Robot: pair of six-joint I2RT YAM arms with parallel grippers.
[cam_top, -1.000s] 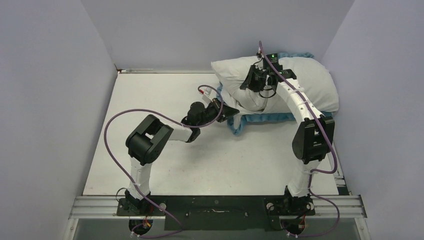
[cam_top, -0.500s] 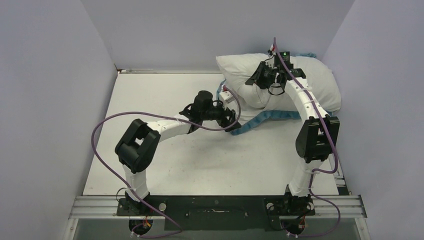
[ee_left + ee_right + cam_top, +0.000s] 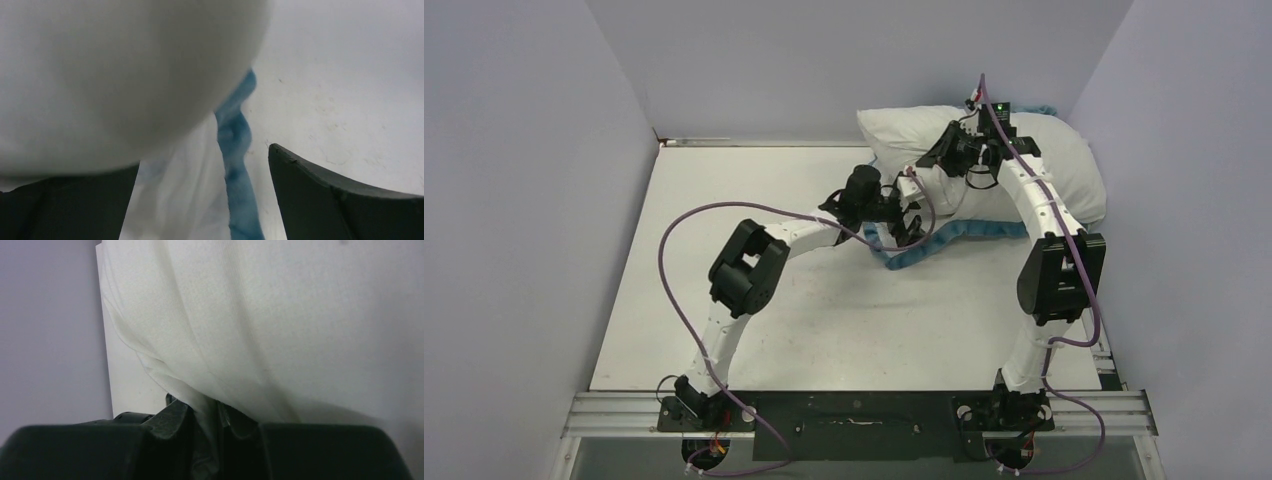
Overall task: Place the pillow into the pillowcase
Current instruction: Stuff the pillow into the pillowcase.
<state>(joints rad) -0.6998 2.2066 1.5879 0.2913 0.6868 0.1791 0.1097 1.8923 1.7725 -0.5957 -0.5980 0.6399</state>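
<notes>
Evidently the insertion had not yet begun: the pillow (image 3: pixel 1024 165) lay at the far right corner of the table (image 3: pixel 824 320), resting on top of the pillowcase (image 3: pixel 949 238) rather than inside it. Only the case's blue ruffled edge showed along the pillow's near side, with a scrap of blue behind it by the back wall.

The right gripper (image 3: pixel 944 165) was clamped on a pinch of the pillow's white fabric; in the right wrist view the fold ran down between its closed fingers (image 3: pixel 176 424), and the cloth fanned upward from there.

The left gripper (image 3: pixel 911 222) stood with its jaws spread wide and held nothing. In its wrist view the pillow bulged overhead, and the blue ruffle (image 3: pixel 235 150) and the case's white inner face (image 3: pixel 185 190) lay between the two dark fingers (image 3: pixel 340 200), apparently untouched.

The step in hand looked like finding the mouth of the pillowcase. The next move would likely call for the left gripper to settle onto the ruffled edge and close on one layer alone, so that the mouth could be lifted open beneath the pillow's raised end. Whether the layers there lay separated could not be told.
</notes>
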